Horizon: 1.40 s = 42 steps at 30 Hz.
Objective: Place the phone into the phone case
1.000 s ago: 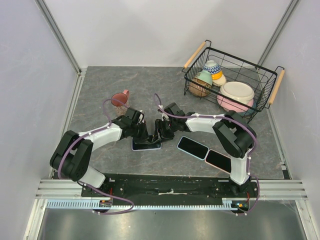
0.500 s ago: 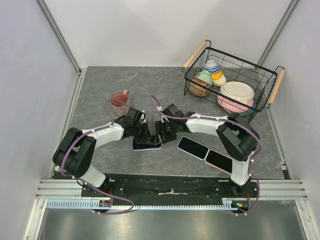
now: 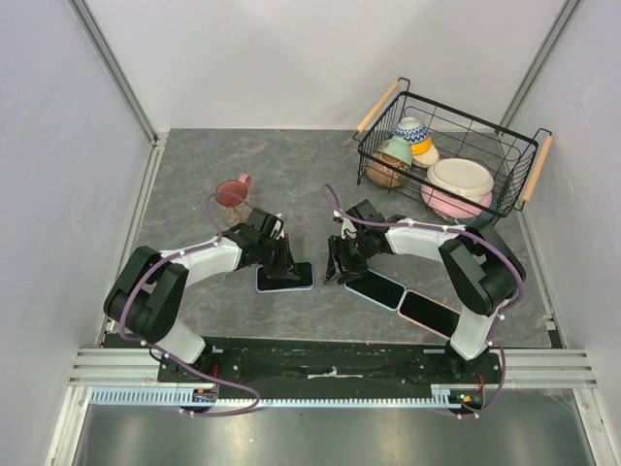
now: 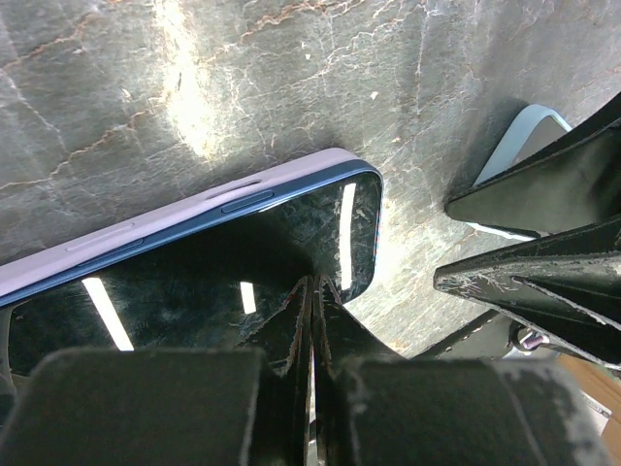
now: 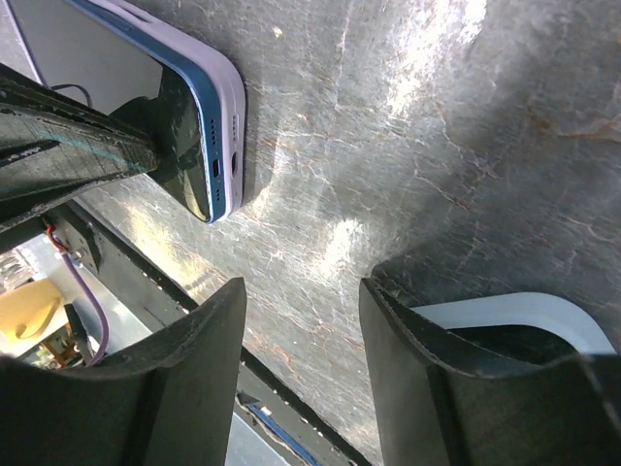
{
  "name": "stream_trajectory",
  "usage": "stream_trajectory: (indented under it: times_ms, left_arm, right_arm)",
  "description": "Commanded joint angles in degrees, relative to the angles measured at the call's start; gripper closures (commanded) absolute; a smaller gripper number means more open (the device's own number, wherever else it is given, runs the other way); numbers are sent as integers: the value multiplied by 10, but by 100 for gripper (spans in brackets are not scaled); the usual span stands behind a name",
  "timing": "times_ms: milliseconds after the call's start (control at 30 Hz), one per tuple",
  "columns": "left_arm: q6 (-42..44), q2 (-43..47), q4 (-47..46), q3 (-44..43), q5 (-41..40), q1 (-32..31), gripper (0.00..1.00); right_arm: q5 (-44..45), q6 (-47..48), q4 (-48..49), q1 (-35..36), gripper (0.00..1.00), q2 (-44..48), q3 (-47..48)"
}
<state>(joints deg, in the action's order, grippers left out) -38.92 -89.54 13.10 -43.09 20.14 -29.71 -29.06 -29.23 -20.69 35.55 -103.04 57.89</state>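
Note:
A blue-edged phone (image 3: 289, 276) lies screen up on top of the lavender phone case (image 3: 307, 285) on the grey table, in front of the left arm. In the left wrist view the phone's blue edge stands above the case rim (image 4: 243, 183). My left gripper (image 3: 282, 260) is shut, its tips (image 4: 315, 287) resting on the screen near the phone's corner. My right gripper (image 3: 337, 273) stands open to the right of the phone, apart from it, with bare table between its fingers (image 5: 199, 349). The phone's port end (image 5: 215, 160) shows in the right wrist view.
A black phone (image 3: 374, 286) in a light blue case lies right by the right gripper, and a pink one (image 3: 424, 313) lies beyond it. A pink cup (image 3: 231, 191) stands back left. A wire basket (image 3: 453, 117) of bowls sits back right.
The right gripper has drawn back to the right, away from the blue-edged phone and toward the black phone. The left gripper has stayed shut on the screen.

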Motion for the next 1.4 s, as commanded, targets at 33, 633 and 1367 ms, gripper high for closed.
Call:
stream_trajectory:
  times_ms: [33, 633, 1367]
  left_arm:
    - [32, -39, 44, 26, -80, -3, 98]
    - [41, -45, 36, 33, -77, -4, 98]
    - [46, -66, 53, 20, -93, -17, 98]
  right_arm:
    - [-39, -14, 10, -3, 44, -16, -34]
    - [-78, -72, 112, 10, 57, -122, 8]
    - [76, -37, 31, 12, 86, -173, 53]
